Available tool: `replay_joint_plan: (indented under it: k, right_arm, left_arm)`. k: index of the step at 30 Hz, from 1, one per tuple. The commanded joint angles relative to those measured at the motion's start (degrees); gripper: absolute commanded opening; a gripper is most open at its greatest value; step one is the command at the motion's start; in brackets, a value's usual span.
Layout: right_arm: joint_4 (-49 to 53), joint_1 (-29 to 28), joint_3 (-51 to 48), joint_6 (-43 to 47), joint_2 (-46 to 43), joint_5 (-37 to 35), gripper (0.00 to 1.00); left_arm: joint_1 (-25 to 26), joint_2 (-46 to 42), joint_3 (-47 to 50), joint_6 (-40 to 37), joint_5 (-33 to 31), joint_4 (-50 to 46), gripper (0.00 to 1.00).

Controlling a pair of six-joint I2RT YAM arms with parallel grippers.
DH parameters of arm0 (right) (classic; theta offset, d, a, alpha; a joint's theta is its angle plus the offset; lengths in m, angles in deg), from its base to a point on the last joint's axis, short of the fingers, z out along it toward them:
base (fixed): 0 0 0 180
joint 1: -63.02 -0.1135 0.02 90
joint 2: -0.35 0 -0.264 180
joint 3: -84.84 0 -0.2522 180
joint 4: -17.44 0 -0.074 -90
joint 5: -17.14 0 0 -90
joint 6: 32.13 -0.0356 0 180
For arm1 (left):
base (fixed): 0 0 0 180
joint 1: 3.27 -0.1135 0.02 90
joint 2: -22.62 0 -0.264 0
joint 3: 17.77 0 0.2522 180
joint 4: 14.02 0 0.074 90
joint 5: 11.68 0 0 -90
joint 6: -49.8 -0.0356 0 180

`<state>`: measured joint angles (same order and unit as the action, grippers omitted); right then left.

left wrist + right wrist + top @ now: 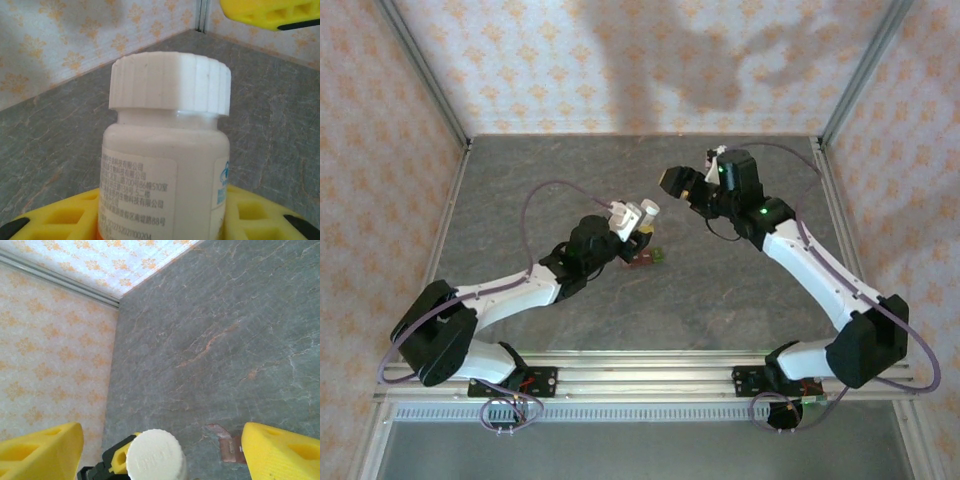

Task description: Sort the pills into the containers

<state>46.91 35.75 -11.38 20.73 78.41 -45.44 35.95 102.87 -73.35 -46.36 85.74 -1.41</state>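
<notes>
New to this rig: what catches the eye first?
A white ribbed-cap plastic pill bottle, held up over mid-table in the left hand. The right hand hangs open just beyond it, and a small brownish-red compartment strip with a green end lies on the grey table beneath.

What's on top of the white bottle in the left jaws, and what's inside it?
A ribbed white cap sits squarely on the bottle, closing its mouth. The contents cannot be seen, because the cap covers the opening and the bottle's wall is opaque.
</notes>
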Motion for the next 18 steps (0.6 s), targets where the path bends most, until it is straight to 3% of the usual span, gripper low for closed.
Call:
replay_joint_plan:
  k: [1, 18]
  right_arm:
    - [-1.5, 0.2, 1.8, -2.0, 1.9, 0.6, 0.82]
    - [-6.4, -4.2, -1.6, -2.5, 4.5, 2.6, 0.75]
  left_arm:
    - [-0.7, 1.0, -2.4, -1.2, -0.2, 4.9, 0.00]
    - [-1.0, 4.1, -3.6, 1.8, 2.3, 8.3, 0.00]
